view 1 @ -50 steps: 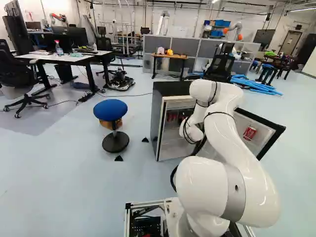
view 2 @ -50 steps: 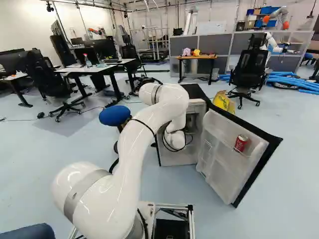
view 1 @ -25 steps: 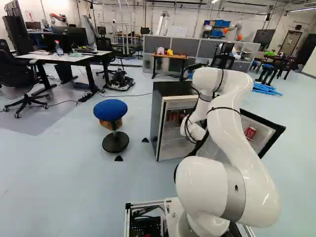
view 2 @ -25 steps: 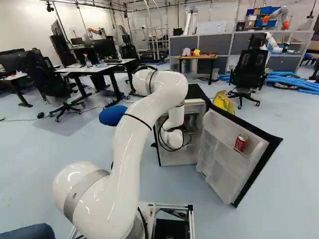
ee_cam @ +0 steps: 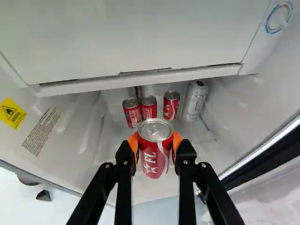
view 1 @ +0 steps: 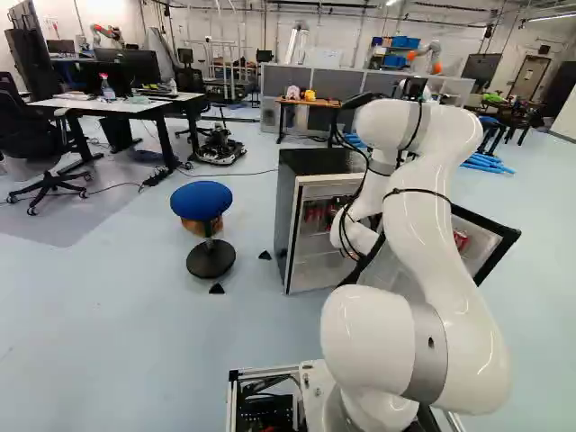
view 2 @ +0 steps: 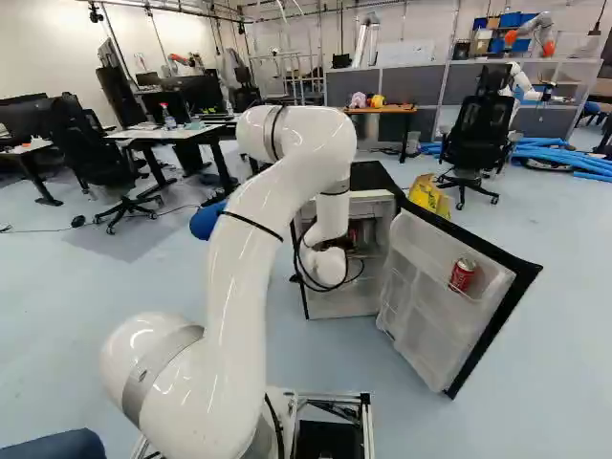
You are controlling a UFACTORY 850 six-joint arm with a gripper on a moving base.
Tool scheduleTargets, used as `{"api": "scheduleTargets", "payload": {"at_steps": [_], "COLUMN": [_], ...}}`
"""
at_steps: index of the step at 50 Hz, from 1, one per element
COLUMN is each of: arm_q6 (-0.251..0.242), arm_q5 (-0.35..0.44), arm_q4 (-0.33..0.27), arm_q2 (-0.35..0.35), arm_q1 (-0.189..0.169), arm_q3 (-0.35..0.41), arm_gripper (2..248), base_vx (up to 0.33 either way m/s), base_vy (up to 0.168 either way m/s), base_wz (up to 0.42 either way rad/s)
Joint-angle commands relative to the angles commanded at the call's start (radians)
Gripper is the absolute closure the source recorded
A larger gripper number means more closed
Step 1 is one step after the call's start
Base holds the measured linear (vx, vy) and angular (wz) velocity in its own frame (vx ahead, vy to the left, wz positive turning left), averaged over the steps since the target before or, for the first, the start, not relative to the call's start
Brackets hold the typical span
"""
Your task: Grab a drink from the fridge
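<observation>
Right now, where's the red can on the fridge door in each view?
Left base view: door can, right of middle, partly behind the arm.
Right base view: right of middle, on the open door.
Wrist view: not in it; the gripper holds another can.
Shared landmark: fridge, from inside in wrist view.

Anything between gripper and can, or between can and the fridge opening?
Nothing visible either way. The gripper is shut on a red can; three more red cans and a pale can stand deeper in the fridge, and its door is open.
</observation>
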Motion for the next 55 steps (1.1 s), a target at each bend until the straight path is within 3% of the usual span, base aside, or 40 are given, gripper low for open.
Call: {"api": "scheduleTargets", "payload": {"at_steps": [55], "arm_q6": [0.0], "arm_q5": [0.0], "arm_q4": [0.0], "arm_q2": [0.366], "arm_q1": [-0.009], "arm_q3": [0.4], "arm_gripper": [157], "base_vx": [0.0], "base_vy": [0.0], "base_wz": [0.0]}}
